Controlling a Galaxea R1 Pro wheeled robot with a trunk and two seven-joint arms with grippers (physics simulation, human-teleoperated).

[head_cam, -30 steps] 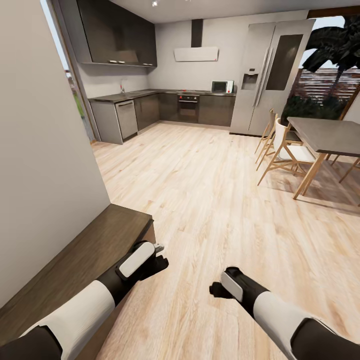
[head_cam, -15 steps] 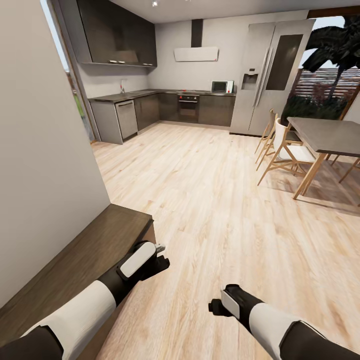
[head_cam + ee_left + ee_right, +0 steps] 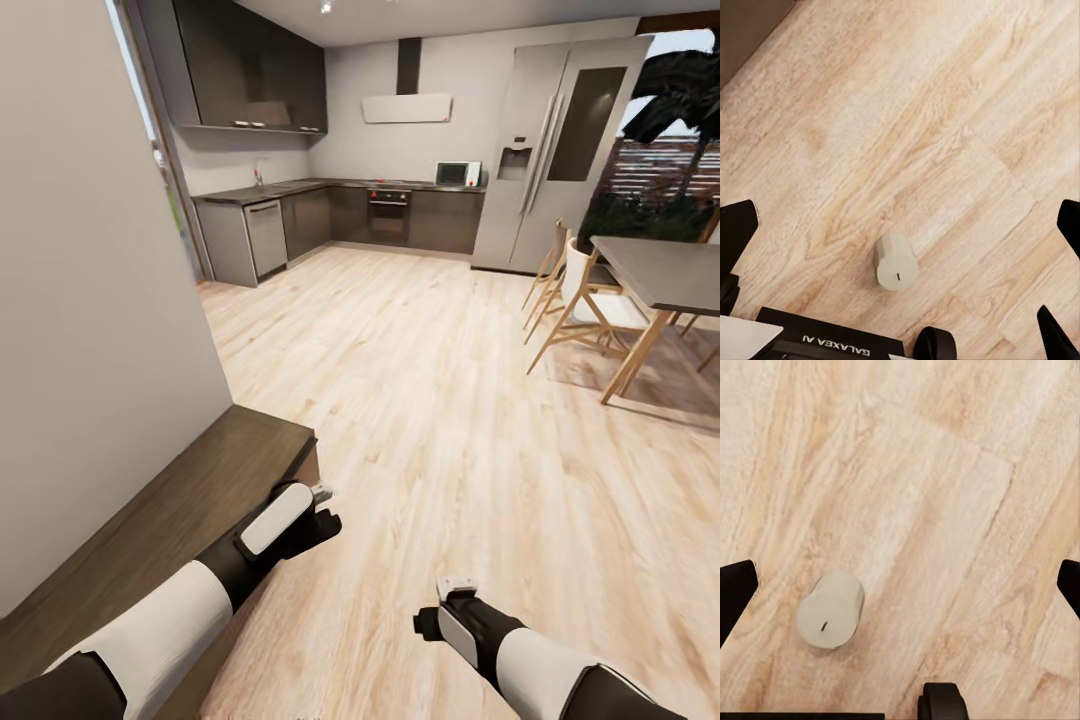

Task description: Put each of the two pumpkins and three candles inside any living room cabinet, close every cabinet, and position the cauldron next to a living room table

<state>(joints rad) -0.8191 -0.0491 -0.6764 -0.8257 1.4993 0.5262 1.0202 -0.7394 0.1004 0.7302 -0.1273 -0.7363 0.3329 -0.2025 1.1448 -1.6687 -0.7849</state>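
Note:
One cream candle (image 3: 896,262) stands upright on the light plank floor, below my left gripper (image 3: 905,216), whose dark fingers (image 3: 736,225) stand far apart, open and empty. The right wrist view shows a cream candle (image 3: 831,610) on the floor too, under my open right gripper (image 3: 904,581). In the head view my left gripper (image 3: 322,505) hangs just off the end of the low dark brown cabinet (image 3: 200,490), and my right gripper (image 3: 440,605) is lower, over bare floor. The cabinet's corner (image 3: 750,22) shows past the left gripper. Pumpkins, cauldron and table are out of view.
A white wall (image 3: 90,300) runs along the left behind the cabinet. Ahead is open plank floor up to grey kitchen counters (image 3: 330,215) and a steel fridge (image 3: 560,150). A dining table (image 3: 665,270) with wooden chairs (image 3: 585,310) stands at the right.
My right arm has drawn back and down toward the bottom of the head view. The head view has shifted slightly, so the room sits a little further right. The left arm has held still.

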